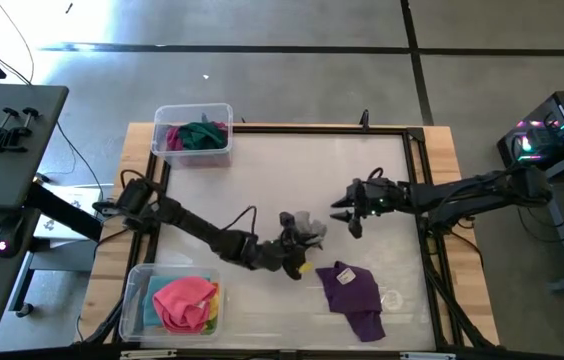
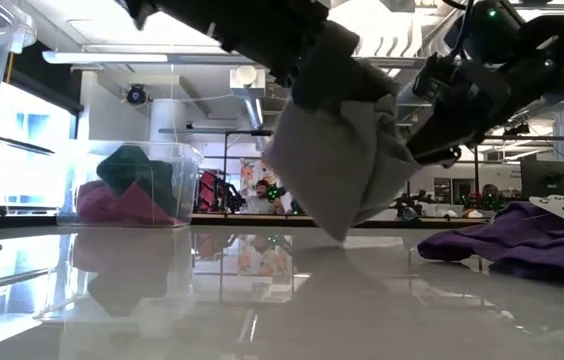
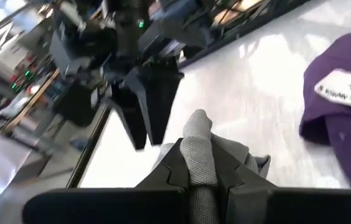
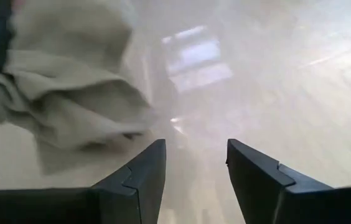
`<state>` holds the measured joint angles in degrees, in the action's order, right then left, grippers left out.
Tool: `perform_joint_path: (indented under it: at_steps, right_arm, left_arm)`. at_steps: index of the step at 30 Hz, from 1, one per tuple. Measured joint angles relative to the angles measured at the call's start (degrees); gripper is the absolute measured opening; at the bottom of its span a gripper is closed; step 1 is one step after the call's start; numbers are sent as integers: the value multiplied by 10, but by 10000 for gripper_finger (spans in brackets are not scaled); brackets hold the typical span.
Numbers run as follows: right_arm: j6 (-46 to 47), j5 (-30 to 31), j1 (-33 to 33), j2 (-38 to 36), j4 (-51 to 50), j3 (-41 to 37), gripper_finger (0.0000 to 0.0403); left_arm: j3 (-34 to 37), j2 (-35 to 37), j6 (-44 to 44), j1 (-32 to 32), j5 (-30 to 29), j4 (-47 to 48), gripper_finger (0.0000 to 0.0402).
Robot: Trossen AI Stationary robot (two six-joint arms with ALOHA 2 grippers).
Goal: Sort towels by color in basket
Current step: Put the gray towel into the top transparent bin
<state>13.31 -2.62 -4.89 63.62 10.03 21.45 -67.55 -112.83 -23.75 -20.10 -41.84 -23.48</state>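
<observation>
The table (image 1: 262, 170) carries two bins (image 1: 194, 128) and a purple towel (image 1: 354, 292).

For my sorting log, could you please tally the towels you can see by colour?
Grey towel, held off the table by the left pincer: 1
Purple towel: 1
Dark green towel: 1
Magenta towel: 1
Pink towel: 1
Light blue towel: 1
Yellow towel: 1
Total: 7; more may be hidden.

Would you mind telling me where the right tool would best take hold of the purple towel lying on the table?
Probably from above, at the bunched upper end of the purple towel. There the folds rise off the table while the rest lies flat. The right tool hovers open nearby.
</observation>
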Motion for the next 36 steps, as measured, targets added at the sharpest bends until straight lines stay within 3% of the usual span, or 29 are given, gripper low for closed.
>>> perform_joint_path:
  at_steps: [4, 8, 12, 19, 25, 27, 29, 33, 36]
  right_arm:
    - [-10, 27, 0, -18, -30, 0, 165]
    - [-31, 31, 1, -23, -40, -3, 165]
    - [-56, 19, 16, -20, 33, -39, 165]
    - [-17, 29, 45, -14, 209, -125, 165]
    - [14, 40, 50, -14, 242, -158, 165]
    - [18, 40, 50, -14, 246, -163, 165]
    - [19, 40, 50, -14, 246, -164, 165]
    - [23, 40, 50, -14, 248, -165, 165]
    - [25, 40, 50, -14, 249, -165, 165]
  left_arm:
    - [0, 7, 35, -13, -78, 36, 4]
    - [0, 32, 71, -17, -196, 50, 3]
    - [0, 90, 139, -11, -285, 105, 3]
    - [0, 233, 238, 62, -322, 281, 3]
    - [0, 330, 152, 188, -354, 361, 3]
    - [-1, 352, 149, 243, -331, 386, 3]
    - [-1, 369, 180, 305, -271, 424, 3]
    - [-1, 376, 304, 425, -117, 531, 3]
    - [-1, 362, 381, 494, -51, 620, 3]
